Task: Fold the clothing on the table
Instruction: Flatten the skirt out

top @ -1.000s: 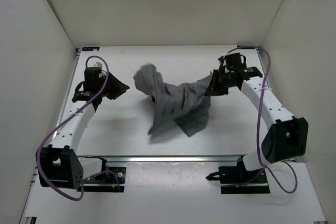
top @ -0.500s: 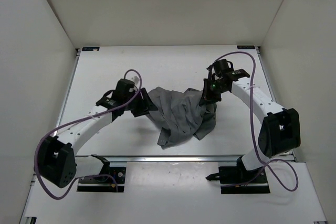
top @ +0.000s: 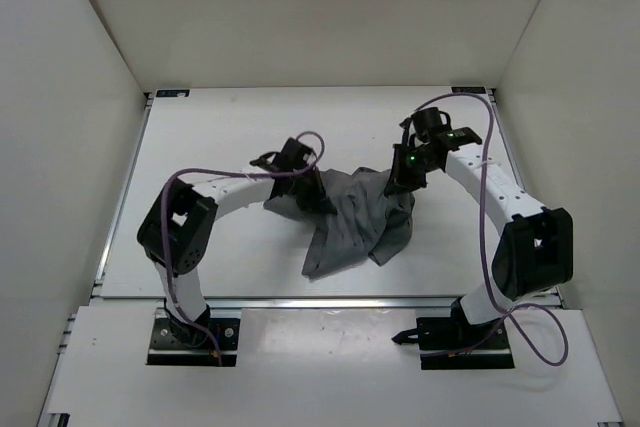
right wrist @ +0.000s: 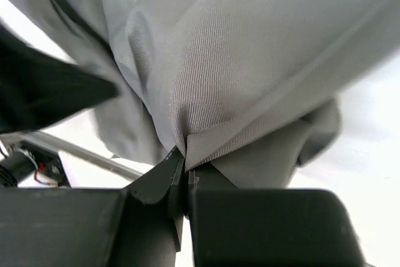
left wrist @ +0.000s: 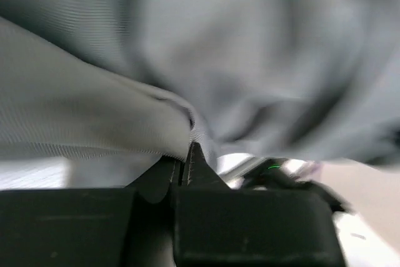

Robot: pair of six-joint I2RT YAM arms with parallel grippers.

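Observation:
The dark grey clothing lies bunched in the middle of the white table. My left gripper is near the garment's upper middle. In the left wrist view its jaws are shut, with a fold of the clothing pinched at their tips. My right gripper is at the garment's upper right corner. In the right wrist view it is shut on a hemmed edge of the clothing, which hangs down from the fingers.
White walls stand on three sides of the table. A silver rail runs along the near edge, in front of both arm bases. Purple cables loop over both arms. Bare tabletop lies to the left and behind the garment.
My left arm swung from the table's left side to the garment, its gripper opening on the way and then closing on the fabric. The right gripper moved slightly inward and the stretched cloth slumped into a heap.

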